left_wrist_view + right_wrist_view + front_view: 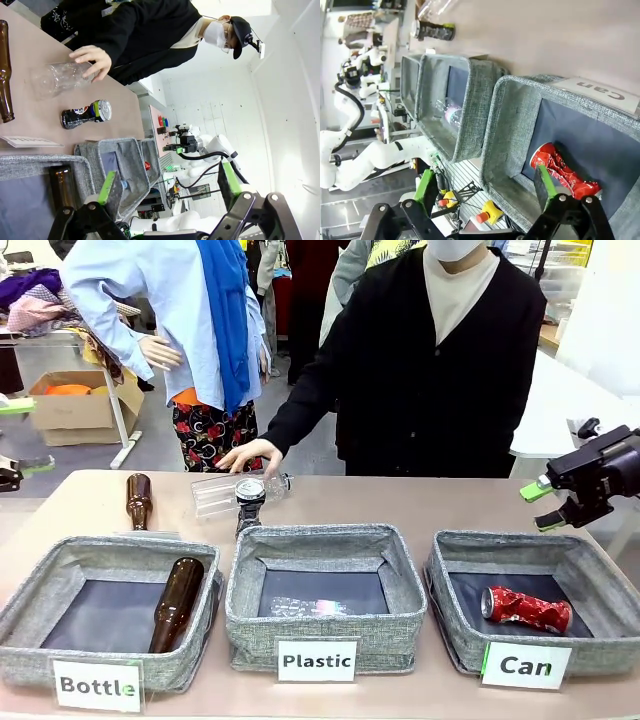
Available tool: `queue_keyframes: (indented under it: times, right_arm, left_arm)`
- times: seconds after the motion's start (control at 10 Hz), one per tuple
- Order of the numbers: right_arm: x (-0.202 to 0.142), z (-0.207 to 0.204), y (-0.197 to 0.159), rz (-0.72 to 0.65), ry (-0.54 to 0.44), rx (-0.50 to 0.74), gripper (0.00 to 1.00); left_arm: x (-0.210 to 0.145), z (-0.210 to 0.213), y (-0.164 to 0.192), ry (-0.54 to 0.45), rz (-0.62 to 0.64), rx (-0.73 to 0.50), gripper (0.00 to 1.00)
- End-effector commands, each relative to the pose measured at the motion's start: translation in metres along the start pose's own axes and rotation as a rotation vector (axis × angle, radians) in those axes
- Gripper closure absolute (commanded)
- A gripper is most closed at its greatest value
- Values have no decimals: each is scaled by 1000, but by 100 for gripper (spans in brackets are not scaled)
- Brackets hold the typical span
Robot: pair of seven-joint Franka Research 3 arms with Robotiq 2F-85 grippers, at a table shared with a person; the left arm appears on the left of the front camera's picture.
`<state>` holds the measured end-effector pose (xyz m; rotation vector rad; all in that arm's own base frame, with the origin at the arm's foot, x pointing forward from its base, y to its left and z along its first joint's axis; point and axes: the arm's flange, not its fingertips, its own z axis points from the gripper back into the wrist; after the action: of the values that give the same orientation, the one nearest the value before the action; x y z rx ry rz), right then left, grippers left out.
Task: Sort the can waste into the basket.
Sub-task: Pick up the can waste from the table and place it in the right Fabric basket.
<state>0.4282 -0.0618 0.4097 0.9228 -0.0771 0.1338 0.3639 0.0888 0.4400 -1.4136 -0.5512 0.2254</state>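
Note:
A crushed red can (526,609) lies inside the grey basket labelled "Can" (455,595) at the front right. A black and silver can (249,498) lies on the table just behind the middle basket. My right gripper (545,505) hangs open and empty above the far right corner of the Can basket. In the right wrist view the right gripper (485,186) looks down on the red can (560,170) in the Can basket (505,125). My left gripper (169,185) is open and empty, with the black can (86,114) farther off on the table.
A person's hand (248,454) rests on a clear plastic bottle (222,494) beside the black can. A brown bottle (138,500) lies on the table. The "Bottle" basket (30,640) holds a brown bottle (177,602); the "Plastic" basket (330,635) holds a clear bottle (305,606).

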Motion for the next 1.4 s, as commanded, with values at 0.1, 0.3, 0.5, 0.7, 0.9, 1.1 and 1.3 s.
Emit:
queue_keyframes:
  times: [0.1,0.3,0.5,0.7,0.9,1.1,1.3]
  right_arm:
    - [-4,0,3,-12,-5,-16,0]
    - [-4,0,3,-12,-5,-16,0]
    - [-4,0,3,-12,-5,-16,0]
    - [-4,0,3,-12,-5,-16,0]
    - [-4,0,3,-12,-5,-16,0]
    - [-4,0,3,-12,-5,-16,0]
    - [-4,0,3,-12,-5,-16,0]
  left_arm:
    - [-1,1,0,10,-11,-5,0]
    - [-1,1,0,10,-11,-5,0]
    - [0,0,0,0,0,0,0]
    - [-25,-10,-38,85,-111,-12,0]
    - [-18,-64,-58,116,-211,122,0]
    - [11,-83,-60,71,-256,217,0]
    - [30,-1,-54,46,-135,119,0]
